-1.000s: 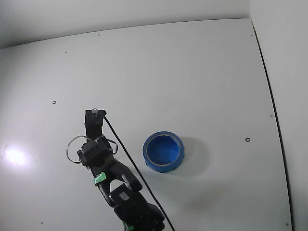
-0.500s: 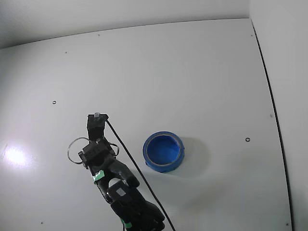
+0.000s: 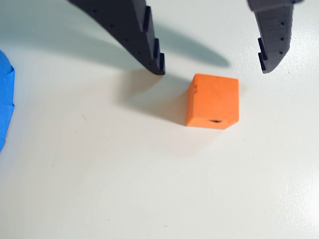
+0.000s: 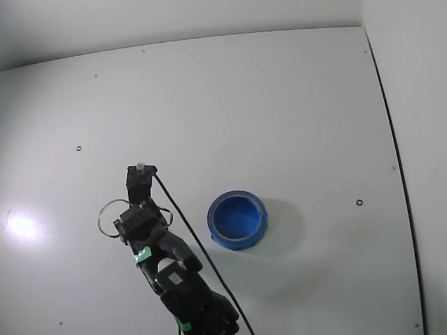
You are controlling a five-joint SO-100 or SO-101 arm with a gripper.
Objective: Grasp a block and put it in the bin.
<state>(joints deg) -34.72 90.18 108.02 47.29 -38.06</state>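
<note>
Wrist view: my pincer (image 3: 212, 69) is spread apart, 2 black ridged fingers (image 3: 144, 35) hanging above the table (image 3: 149, 189), nothing between them yet. Block (image 3: 213, 101) looks orange here, a plain matte cube with a small dark nick on 1 face; it sits on the table just below the gap, nearer the right-hand finger. Step: pre-grasp. Next I'd say drop lower, centre, then close. Cube looks soft-edged, maybe foam. Bin (image 4: 237, 220), a round blue bowl with a thick rim, stands right of my arm in the fixed view; block is hidden there.
</note>
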